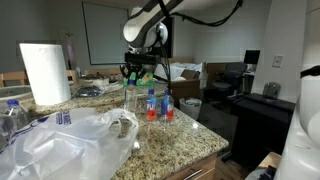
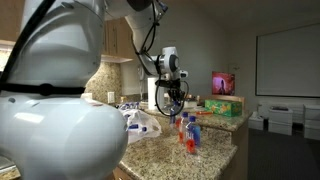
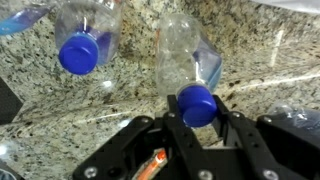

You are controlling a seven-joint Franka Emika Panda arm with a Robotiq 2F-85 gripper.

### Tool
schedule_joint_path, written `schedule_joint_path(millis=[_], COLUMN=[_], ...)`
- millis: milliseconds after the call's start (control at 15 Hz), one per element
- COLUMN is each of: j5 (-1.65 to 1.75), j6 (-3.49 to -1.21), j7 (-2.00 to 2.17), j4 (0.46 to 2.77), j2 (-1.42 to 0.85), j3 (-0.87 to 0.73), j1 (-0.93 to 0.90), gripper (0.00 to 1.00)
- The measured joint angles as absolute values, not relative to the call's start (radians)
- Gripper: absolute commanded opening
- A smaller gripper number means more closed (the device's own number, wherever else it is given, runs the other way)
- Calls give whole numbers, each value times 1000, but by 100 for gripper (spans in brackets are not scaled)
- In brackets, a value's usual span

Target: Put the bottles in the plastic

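In an exterior view you're low at the worktop edge, looking across; in an exterior view, right behind the arm. Both share the bottles. Wrist view: close, straight down.

- Counter carries everything.
- Plastic bag lies at the near edge, with the paper towel roll behind it, to the left.
- Bottle pair stands side by side, right of the bag.
- Third bottle is just left of the pair, held by the gripper.
- In the wrist view, its cap sits between the fingers.
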State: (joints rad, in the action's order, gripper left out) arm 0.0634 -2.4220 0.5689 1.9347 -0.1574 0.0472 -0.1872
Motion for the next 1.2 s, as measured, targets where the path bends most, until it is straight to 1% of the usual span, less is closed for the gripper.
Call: schedule_joint_path(millis=[267, 533, 867, 1200], j5=[-191, -529, -858, -955], j6=[-2431, -2406, -2216, -2011], j7=[327, 46, -233, -342], j4=[2011, 2036, 2049, 2041], j2=[-57, -47, -86, -228], j3=[82, 101, 99, 98], j1=[-179, -172, -133, -88], gripper=[12, 12, 12, 12])
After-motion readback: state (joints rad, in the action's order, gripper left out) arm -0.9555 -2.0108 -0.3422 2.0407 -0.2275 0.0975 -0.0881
